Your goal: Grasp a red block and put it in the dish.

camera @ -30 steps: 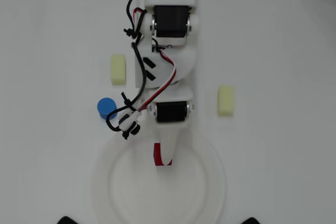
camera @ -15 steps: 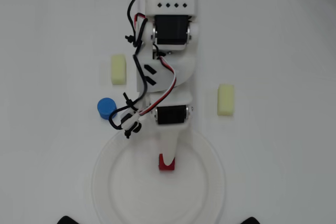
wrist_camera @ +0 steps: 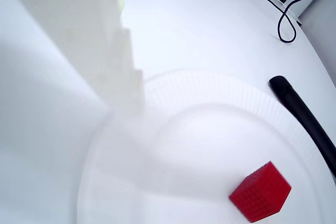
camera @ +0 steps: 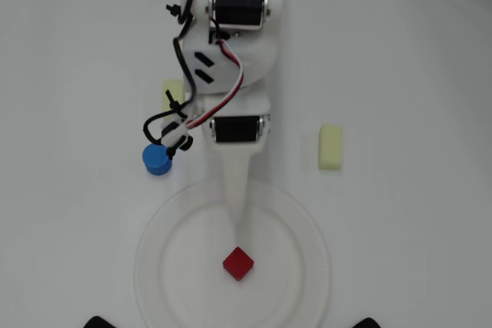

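The red block [camera: 238, 263] lies free inside the dish [camera: 147, 255], about at its centre in the overhead view. My gripper [camera: 240, 224] hangs over the upper half of the dish, its tapered white tip just above the block and apart from it. The jaws look closed together and hold nothing. In the wrist view the red block [wrist_camera: 260, 192] sits at the lower right on the dish [wrist_camera: 210, 80]. A white finger [wrist_camera: 105, 61] with a stepped edge fills the upper left.
A blue cylinder [camera: 157, 160] stands left of the arm, just outside the dish. One pale yellow block [camera: 330, 147] lies to the right, another [camera: 172, 94] is partly behind the arm's cables. A black bar [wrist_camera: 304, 119] lies by the dish rim. A black cable [wrist_camera: 283, 24] is farther off.
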